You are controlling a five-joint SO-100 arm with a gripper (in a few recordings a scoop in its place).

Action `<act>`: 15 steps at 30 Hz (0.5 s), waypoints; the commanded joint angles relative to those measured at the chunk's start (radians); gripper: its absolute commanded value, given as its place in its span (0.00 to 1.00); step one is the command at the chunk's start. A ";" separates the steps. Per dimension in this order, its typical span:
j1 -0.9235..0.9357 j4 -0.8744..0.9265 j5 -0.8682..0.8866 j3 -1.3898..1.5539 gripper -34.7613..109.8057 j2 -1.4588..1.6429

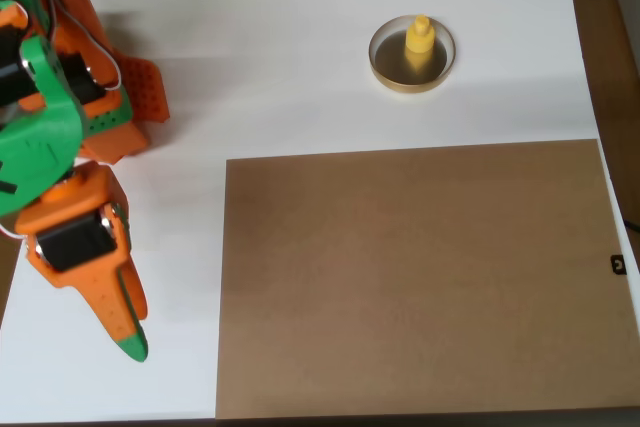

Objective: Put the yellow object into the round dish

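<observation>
**Yellow piece sits in the dish, arm parked clear**

Landmark: the brown board [415, 277], which covers the lower right of the table [280, 37] in the overhead view.

- Nearest the bottom edge, left of the board: gripper [128, 332]. It points down-frame, orange with a green tip, over bare white table. It holds nothing. Fingers are open, though they look like one tapered wedge from above, no gap visible.
- Above that, still left of the board: the arm's body [60, 97], orange and green with white wires, folded back on itself. My read: a rest pose, kept off the board and away from the dish so it can't knock anything.
- Board itself: flat, nothing on it.
- Beyond the board's top edge, about level with its middle: dish [386, 65], on white table, well apart from the arm.
- Yellow piece [419, 39]: inside the dish, upright, knob up, toward the far side of the dark interior. It stands on its wide base, so it looks stable.

Judgement: task looks done. Piece is within the rim and the gripper is well clear of it.
</observation>
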 commanded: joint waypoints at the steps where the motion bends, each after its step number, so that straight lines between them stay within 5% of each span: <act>1: 0.015 -0.002 0.002 0.025 0.36 0.103; 15: 0.112 -0.032 -0.017 0.333 0.35 0.388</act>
